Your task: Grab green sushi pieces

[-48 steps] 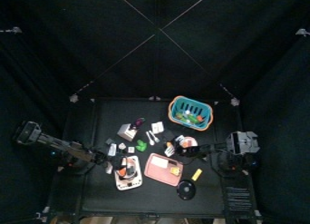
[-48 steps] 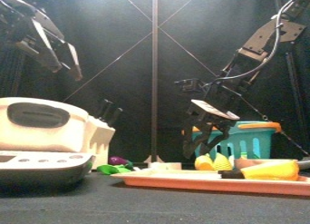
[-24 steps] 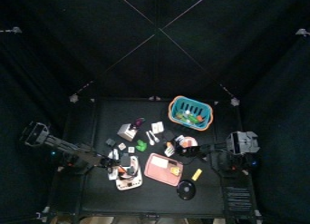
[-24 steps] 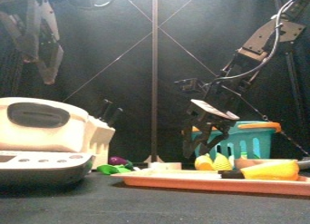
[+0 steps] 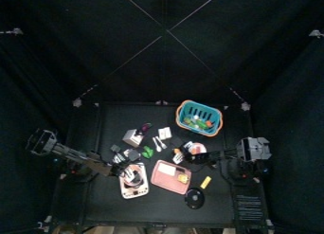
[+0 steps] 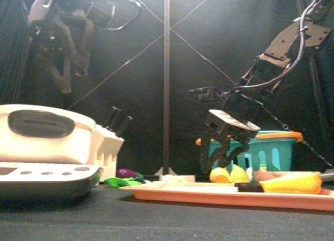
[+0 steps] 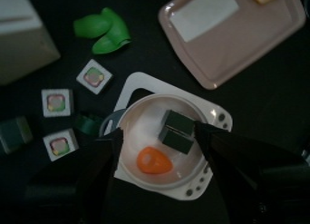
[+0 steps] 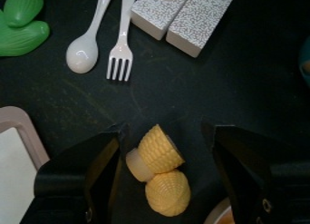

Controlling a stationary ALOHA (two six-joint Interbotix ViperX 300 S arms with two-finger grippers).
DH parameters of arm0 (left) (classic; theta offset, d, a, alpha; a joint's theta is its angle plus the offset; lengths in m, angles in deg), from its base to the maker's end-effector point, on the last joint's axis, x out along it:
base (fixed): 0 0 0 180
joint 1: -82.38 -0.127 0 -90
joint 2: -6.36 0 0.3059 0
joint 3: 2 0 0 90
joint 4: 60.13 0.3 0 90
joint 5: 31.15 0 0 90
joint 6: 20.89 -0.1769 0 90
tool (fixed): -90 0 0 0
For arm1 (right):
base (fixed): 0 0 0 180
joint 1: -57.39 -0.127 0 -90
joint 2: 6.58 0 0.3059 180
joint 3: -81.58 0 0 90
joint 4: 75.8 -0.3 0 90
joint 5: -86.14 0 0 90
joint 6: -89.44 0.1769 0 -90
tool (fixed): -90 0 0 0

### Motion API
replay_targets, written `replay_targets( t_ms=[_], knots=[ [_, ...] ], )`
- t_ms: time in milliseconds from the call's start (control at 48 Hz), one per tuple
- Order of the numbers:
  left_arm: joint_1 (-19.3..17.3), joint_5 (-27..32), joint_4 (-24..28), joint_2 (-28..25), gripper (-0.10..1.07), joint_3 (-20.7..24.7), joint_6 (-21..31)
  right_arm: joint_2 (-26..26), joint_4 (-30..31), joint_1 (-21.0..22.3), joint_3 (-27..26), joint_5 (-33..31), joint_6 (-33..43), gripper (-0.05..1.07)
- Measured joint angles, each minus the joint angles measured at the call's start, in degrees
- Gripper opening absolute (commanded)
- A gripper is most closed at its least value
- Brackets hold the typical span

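Observation:
In the left wrist view my left gripper [image 7: 164, 153] is open and hovers over a white handled pot on a toy stove. The pot holds a dark green sushi block [image 7: 179, 134] and an orange piece [image 7: 151, 160]. Three small square sushi pieces with white rims [image 7: 92, 76] lie on the table beside the pot. In the top view the left gripper [image 5: 123, 168] is just above the pot [image 5: 132, 185]. My right gripper [image 8: 172, 169] is open over two yellow corn pieces [image 8: 158, 151], touching nothing.
A pink tray [image 5: 171, 176] lies right of the pot, with a teal basket [image 5: 199, 114] at the back. A spoon [image 8: 82, 48], a fork [image 8: 121, 48] and grey speckled blocks [image 8: 182, 14] lie near the corn. Green leafy pieces [image 7: 103, 30] and a white appliance [image 6: 46, 147] are at the left.
My left arm has turned its wrist over the white pot. The right arm has not moved.

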Motion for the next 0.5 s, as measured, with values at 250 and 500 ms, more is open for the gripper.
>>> replay_targets(
  t_ms=[250,500],
  knots=[
    [1.05,2.9,0.53,-6.59,0.96,3.25,8.17,0.0,1.23,0.53,0.0,0.18,0.0,0.95],
    [3.52,9.76,-0.97,-10.99,0.96,7.56,15.03,0.0,-0.35,0.53,0.0,0.53,0.09,0.95]
  ],
)
